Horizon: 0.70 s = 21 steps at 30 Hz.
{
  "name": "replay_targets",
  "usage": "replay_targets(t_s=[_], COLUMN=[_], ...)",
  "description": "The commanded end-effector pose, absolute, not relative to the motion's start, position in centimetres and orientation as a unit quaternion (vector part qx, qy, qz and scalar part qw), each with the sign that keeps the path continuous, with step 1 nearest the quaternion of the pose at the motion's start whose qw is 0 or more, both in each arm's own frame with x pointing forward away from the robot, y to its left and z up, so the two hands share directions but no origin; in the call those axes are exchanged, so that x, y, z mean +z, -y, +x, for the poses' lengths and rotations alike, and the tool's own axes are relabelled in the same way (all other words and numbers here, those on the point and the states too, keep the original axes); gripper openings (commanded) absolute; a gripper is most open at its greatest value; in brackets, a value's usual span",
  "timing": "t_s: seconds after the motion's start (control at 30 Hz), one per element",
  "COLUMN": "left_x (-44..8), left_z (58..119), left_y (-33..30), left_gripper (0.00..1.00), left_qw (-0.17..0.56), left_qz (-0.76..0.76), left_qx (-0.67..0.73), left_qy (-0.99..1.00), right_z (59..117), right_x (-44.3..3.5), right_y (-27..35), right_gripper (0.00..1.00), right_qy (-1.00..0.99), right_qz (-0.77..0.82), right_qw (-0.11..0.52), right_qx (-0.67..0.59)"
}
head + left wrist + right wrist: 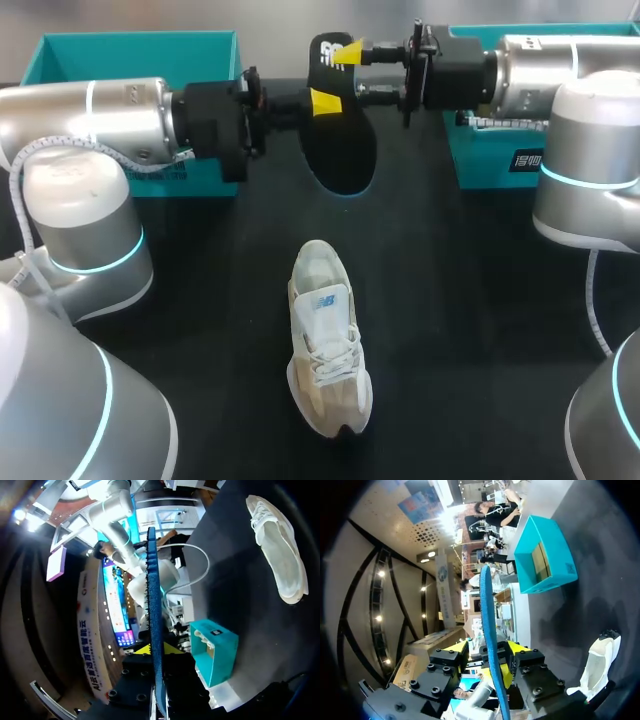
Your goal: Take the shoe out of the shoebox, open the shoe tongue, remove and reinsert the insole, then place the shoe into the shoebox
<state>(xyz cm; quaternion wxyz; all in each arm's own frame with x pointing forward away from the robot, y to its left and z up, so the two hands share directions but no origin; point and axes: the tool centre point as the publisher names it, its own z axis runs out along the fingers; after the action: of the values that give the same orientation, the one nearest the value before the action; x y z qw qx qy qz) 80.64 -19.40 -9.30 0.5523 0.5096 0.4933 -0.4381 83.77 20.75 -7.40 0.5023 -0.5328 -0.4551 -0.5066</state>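
A dark insole (340, 150) hangs on edge above the back of the table, between my two arms. My left gripper (325, 100) is shut on the insole's middle; in the left wrist view the insole (154, 605) runs edge-on between the yellow tips of that gripper (156, 650). My right gripper (350, 52) is at the insole's upper end. In the right wrist view its fingers (490, 652) stand apart on either side of the insole (489, 610), open. The white and beige shoe (328, 335) lies on the black table near the front, also seen as the shoe (277, 555) and the shoe (597, 667).
A teal shoebox (130, 50) stands at the back left behind my left arm. A second teal box part (480, 150) sits at the back right under my right arm. The black table (470, 330) stretches around the shoe.
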Motion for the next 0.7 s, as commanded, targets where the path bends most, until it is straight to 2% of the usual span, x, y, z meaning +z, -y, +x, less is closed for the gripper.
replay_targets(t_s=[0.03,0.57,0.6,0.7], left_x=[-9.3,-11.5,-11.3,-11.3], left_z=[79.8,78.1,77.7,77.7], left_y=[17.3,13.0,13.1,13.1], left_gripper=[0.0,0.0,0.0,0.0], left_qw=[0.536,0.358,0.378,0.378], left_qz=[0.499,0.357,0.405,0.405], left_qx=[-0.45,-0.581,-0.533,-0.533], left_qy=[-0.51,-0.638,-0.64,-0.64], right_z=[82.4,81.1,81.1,81.1], right_x=[-7.4,-8.0,-8.0,-8.0], right_y=[-19.7,-18.8,-18.8,-18.8], right_gripper=[1.0,1.0,1.0,1.0], right_qy=[0.449,0.449,0.449,0.449], right_qz=[-0.539,-0.552,-0.552,-0.552], right_qw=[0.498,0.49,0.49,0.49], right_qx=[-0.511,-0.504,-0.504,-0.504])
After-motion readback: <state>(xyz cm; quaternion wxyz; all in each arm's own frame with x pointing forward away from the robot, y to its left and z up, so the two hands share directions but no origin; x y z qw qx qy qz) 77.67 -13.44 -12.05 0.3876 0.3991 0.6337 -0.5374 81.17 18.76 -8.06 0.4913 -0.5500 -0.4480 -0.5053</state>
